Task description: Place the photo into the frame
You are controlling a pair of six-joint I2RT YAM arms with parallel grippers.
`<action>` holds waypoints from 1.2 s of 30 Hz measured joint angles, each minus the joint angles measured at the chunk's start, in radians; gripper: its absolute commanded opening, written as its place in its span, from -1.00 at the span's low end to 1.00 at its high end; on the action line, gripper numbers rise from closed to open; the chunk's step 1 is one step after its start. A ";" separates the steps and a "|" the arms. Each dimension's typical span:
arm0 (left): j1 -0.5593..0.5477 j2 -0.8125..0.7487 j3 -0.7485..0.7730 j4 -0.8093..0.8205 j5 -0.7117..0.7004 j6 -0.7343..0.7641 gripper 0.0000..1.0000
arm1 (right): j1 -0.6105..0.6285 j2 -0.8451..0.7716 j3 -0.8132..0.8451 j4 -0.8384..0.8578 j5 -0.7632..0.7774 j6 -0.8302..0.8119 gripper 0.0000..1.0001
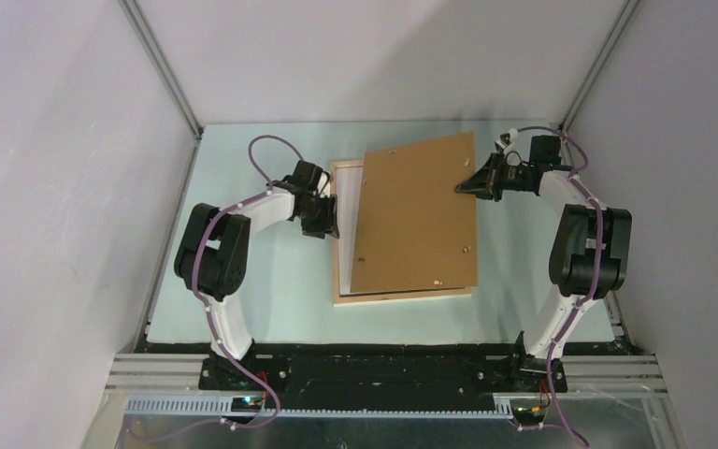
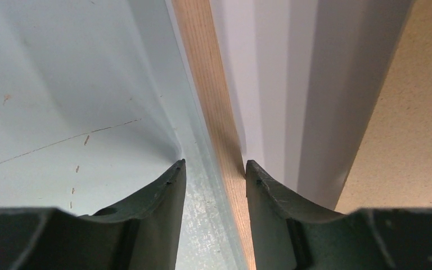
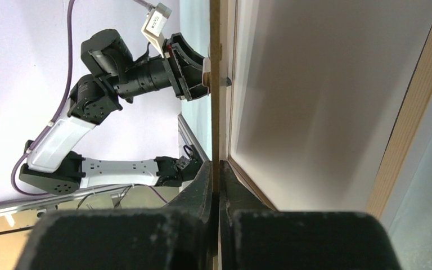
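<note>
Lying flat near the middle of the pale green table, the frame is seen with its light-wood rails showing along its left and near sides. Its opening is filled by a pale, blank sheet; whether that is the photo cannot be told, as no printed side is shown. Most of the frame is covered by a brown backing board, which is set askew, its far right corner swung out past the frame. The board's right edge is clamped between the closed fingers of the right gripper, and in the right wrist view the board is seen lifted away from the frame on that side. The frame's left rail is straddled by the left gripper, whose jaws are parted. One finger is set against the rail's inner side, while a strip of table is visible between the rail and the other finger.
</note>
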 measured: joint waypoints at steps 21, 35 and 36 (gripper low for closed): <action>0.011 -0.006 0.015 -0.040 -0.061 0.090 0.47 | 0.051 0.000 0.000 0.043 0.006 0.043 -1.00; 0.067 -0.127 0.051 -0.076 -0.061 0.163 0.86 | 0.079 0.077 0.077 0.087 -0.005 0.066 -1.00; 0.072 -0.142 0.053 -0.076 -0.061 0.167 0.86 | 0.080 0.087 0.089 0.080 -0.005 0.060 -1.00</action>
